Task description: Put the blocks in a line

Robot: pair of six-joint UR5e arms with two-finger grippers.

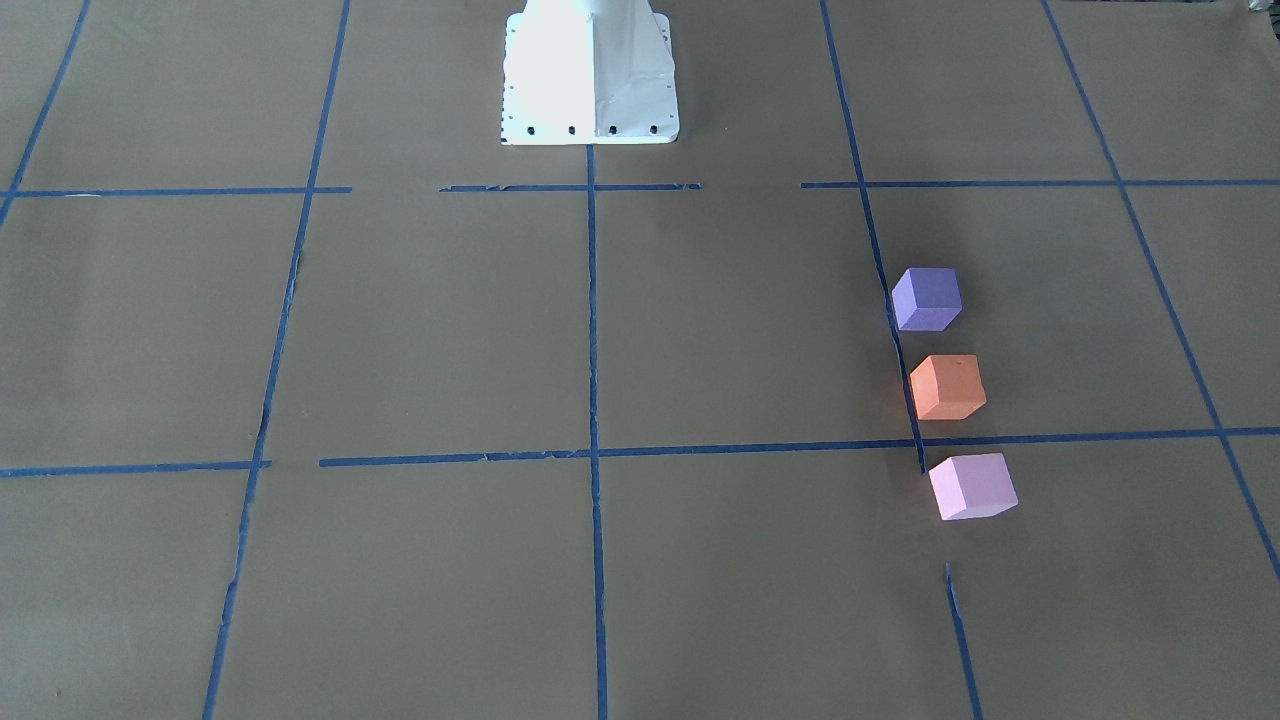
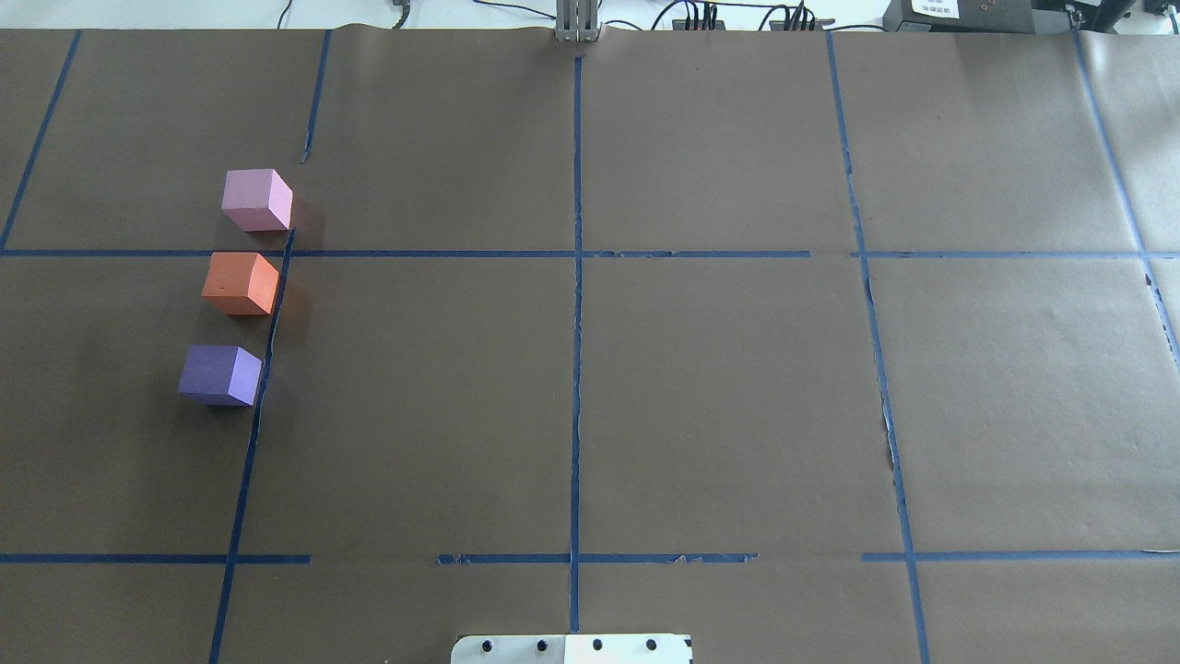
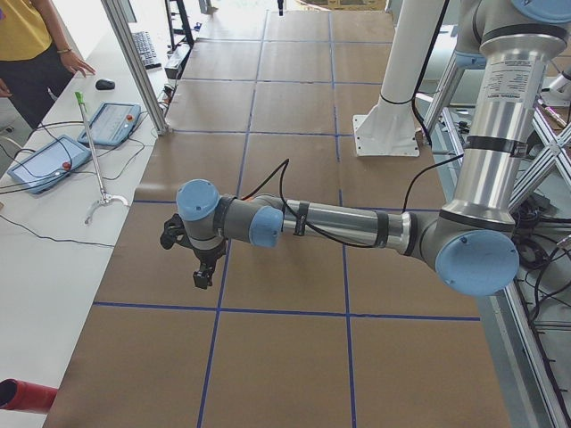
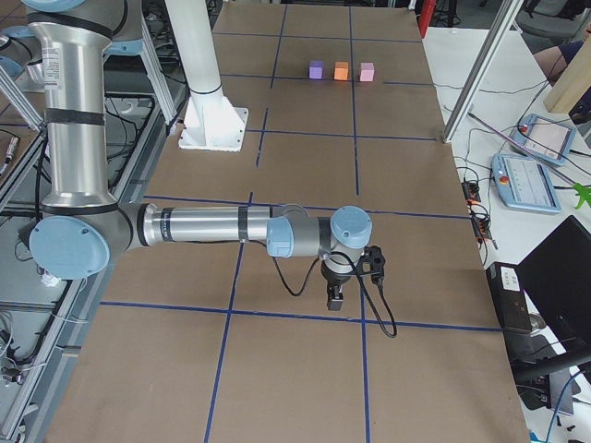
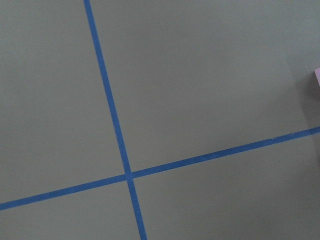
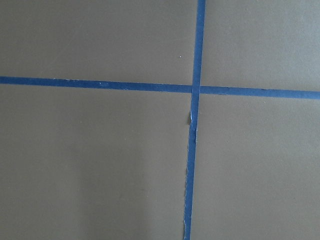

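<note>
1. Three blocks are sitting in one row along the long blue tape strip (image 2: 243, 480), all on the side of it toward the robot's left.
2. Order along the strip, from its robot end outward: purple block (image 2: 220, 374), orange block (image 2: 241, 283), pink block (image 2: 256, 199). Each is lying just beside the strip, and the row is following its slant.
3. The blocks are standing apart with roughly even gaps, none touching. Their faces are looking slightly turned against one another.
4. Judgement: the line is reading as finished. At most a small squaring-up is remaining.
5. The left gripper (image 3: 204, 278) is hanging above the brown paper (image 3: 285, 285). It is showing only in a side view, so I cannot tell how far its jaws are parted. All three blocks are resting on the table, so it is carrying none.
6. The right gripper (image 4: 334, 299) is hanging well apart from the strip. Its jaws are wide open, with no block in it.
7. The left wrist view is catching a pink sliver at its right edge, possibly the pink block. Too little is showing to be sure.
</note>
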